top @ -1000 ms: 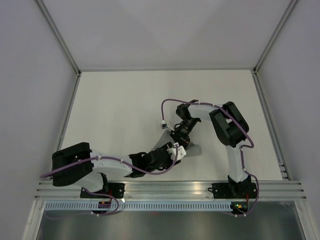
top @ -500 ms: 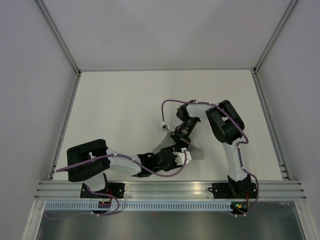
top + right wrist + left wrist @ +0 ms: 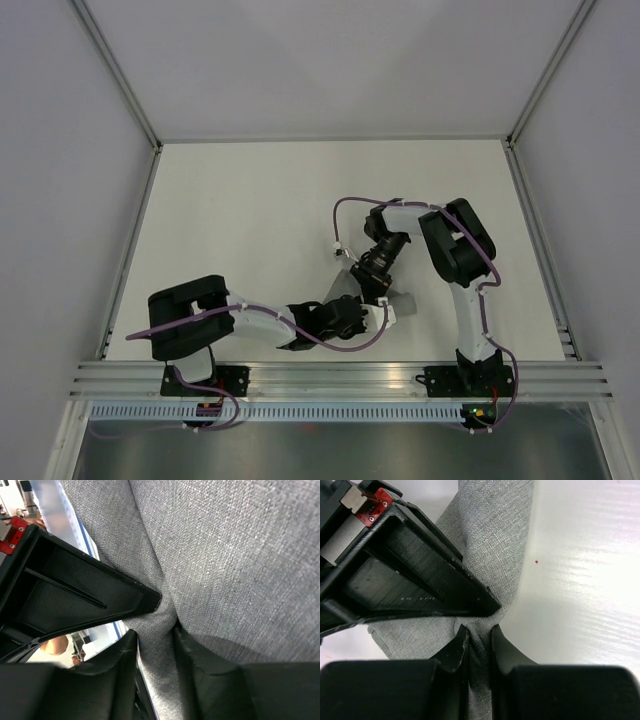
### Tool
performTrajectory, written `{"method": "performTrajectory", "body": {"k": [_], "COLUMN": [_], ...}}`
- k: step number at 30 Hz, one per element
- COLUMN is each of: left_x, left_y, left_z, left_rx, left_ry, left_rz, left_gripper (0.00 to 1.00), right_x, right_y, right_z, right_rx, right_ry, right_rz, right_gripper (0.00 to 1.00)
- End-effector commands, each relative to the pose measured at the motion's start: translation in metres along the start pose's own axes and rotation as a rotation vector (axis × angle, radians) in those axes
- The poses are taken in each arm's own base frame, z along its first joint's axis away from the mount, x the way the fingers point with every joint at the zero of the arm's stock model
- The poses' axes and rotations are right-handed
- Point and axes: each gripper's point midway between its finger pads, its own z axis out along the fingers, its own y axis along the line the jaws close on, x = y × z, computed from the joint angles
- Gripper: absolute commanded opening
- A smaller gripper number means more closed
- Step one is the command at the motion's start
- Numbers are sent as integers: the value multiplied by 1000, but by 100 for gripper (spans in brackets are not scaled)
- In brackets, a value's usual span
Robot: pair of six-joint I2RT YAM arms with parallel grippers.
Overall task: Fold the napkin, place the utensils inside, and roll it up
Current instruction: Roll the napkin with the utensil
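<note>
the left pincer (image 3: 477, 630) was clenched on a raised fold of the grey napkin (image 3: 495, 540), which lay on the white desk (image 3: 580, 580). just beside it, the right pincer (image 3: 156, 635) grasped the napkin too.

napkin (image 3: 495, 540) largely covered from above, cropped in both wrist views

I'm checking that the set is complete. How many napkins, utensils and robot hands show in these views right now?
Napkin: 1
Utensils: 0 in view
Hands: 2, the left hand and the right hand
Total: 3
</note>
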Motion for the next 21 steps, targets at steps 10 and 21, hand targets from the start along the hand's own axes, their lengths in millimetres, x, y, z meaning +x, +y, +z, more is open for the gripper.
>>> {"method": "performTrajectory", "body": {"k": [10, 21], "left_x": [55, 55], "left_y": [-51, -42], "left_z": [-3, -7], "left_rx": [303, 489], "left_ry": [150, 161], "left_rz": [-246, -502], "left_gripper": [2, 2], "right_x": [-42, -18], "right_y": [-28, 0], "right_z": [-92, -156], "right_rx": [440, 606], "right_ry": [-301, -606], "right_rz": [-327, -476], "right_gripper": [62, 63]}}
